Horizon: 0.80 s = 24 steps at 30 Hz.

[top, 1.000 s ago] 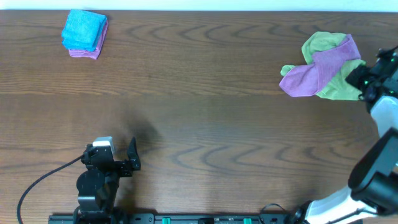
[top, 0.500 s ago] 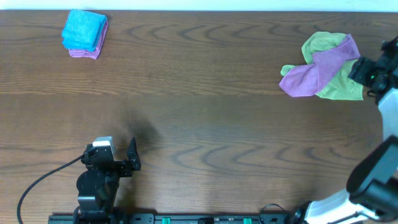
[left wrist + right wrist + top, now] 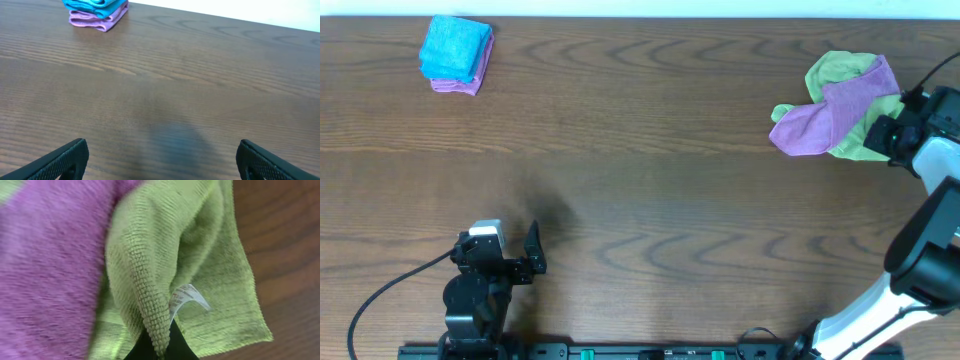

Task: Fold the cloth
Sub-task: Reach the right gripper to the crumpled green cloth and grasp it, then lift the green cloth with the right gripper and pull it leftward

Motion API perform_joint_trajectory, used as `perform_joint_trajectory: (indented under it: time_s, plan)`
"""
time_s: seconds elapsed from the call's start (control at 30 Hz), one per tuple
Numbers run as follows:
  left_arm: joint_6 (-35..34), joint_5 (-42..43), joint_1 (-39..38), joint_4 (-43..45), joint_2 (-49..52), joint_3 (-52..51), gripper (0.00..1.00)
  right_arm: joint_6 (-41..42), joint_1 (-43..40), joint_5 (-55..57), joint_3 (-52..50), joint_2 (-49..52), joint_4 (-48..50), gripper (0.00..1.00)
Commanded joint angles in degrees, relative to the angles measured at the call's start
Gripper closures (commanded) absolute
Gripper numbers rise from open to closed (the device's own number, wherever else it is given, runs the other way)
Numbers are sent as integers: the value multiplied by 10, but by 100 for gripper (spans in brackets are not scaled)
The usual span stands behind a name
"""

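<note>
The lime-green cloth [image 3: 857, 143] lies crumpled at the far right of the table, partly under a purple cloth [image 3: 830, 112]. My right gripper [image 3: 886, 136] is at its right edge. In the right wrist view the jaws [image 3: 161, 350] are shut on a raised fold of the green cloth [image 3: 150, 290], right beside its small white tag [image 3: 187, 296]. The purple cloth [image 3: 50, 265] fills the left of that view. My left gripper [image 3: 533, 250] rests open and empty near the front left, its fingers [image 3: 160, 160] wide apart over bare wood.
The green cloth [image 3: 830, 72] lies under the purple one at the back of the pile. A folded blue cloth on a folded purple one [image 3: 457, 52] sits at the back left, also in the left wrist view [image 3: 97, 10]. A cable trails at the front left.
My right gripper has moved down to the green cloth's right edge, its jaws just shut again. The left arm has not moved.
</note>
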Motion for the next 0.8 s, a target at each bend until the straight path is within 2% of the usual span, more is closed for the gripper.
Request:
perform_joint_trajectory:
  time_s: [0.0,0.33,0.57,0.77]
  plan:
    - [4,2,1,-3,-3,-11,5,8,15,-35,35,-48,1,99]
    - [4,2,1,-3,-3,-11,4,-29,94,-35,195,-165,-68,99]
    - [4,2,1,-3,-3,-11,5,-33,158,-36,368,-170,-160,99]
    - [4,2,1,-3,-3,-11,5,-37,245,-40,398,-164,-224,99]
